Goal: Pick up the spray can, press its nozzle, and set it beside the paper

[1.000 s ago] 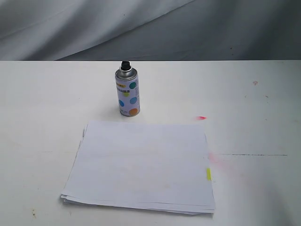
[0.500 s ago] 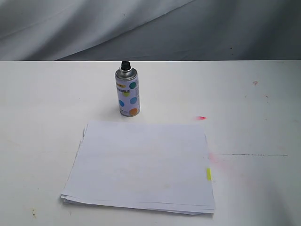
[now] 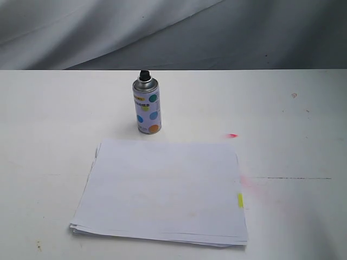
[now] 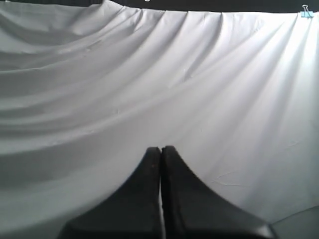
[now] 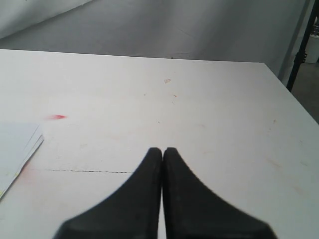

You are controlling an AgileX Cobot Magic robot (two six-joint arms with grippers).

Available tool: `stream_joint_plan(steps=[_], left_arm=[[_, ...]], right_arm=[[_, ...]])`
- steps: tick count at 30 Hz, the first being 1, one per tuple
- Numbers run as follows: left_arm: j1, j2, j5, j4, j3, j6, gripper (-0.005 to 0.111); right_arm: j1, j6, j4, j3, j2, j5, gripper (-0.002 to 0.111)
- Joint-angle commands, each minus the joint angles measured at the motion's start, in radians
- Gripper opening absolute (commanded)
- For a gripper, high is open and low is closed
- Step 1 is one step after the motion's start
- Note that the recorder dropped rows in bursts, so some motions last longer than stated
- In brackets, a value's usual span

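Observation:
The spray can point(image 3: 147, 106), silver-white with coloured dots, stands upright on the white table just behind the far edge of the paper point(image 3: 162, 189). Its black nozzle point(image 3: 144, 73) sits on top of the shiny dome. A small yellow tab point(image 3: 240, 200) marks the right edge of the paper. Neither gripper appears in the exterior view. My left gripper point(image 4: 160, 149) is shut with nothing in it and faces a draped white cloth. Shut and empty too, my right gripper point(image 5: 163, 150) hovers over bare table, with a corner of the paper point(image 5: 17, 144) off to one side.
A red paint spot point(image 3: 232, 135) and a pinkish smear point(image 3: 245, 181) mark the table right of the paper. A thin dark line point(image 3: 293, 178) runs across the table surface. A black stand leg point(image 5: 301, 47) rises beyond the table's edge in the right wrist view.

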Motion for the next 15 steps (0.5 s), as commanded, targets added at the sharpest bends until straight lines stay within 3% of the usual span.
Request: stream_joint_plan(steps=[1,4,8,15], left_arm=[[-0.005,0.216,0.178,0.000,-0.207,-0.009,0.001],[-0.005,0.379,0.325,-0.005,-0.320,-0.011,0.001],[-0.005,0.571,0.448,-0.143,-0.421,-0.011,0.001],[-0.005,0.773,0.330,-0.202,-0.430,-0.001,0.001]], right_arm=[[-0.008,0.003,-0.006,0.004,-0.007,-0.004,0.000],[-0.008,0.003,-0.006,0.004,-0.007,-0.004,0.000],[-0.008,0.003,-0.006,0.004,-0.007,-0.004,0.000],[-0.008,0.003,-0.006,0.004,-0.007,-0.004,0.000]])
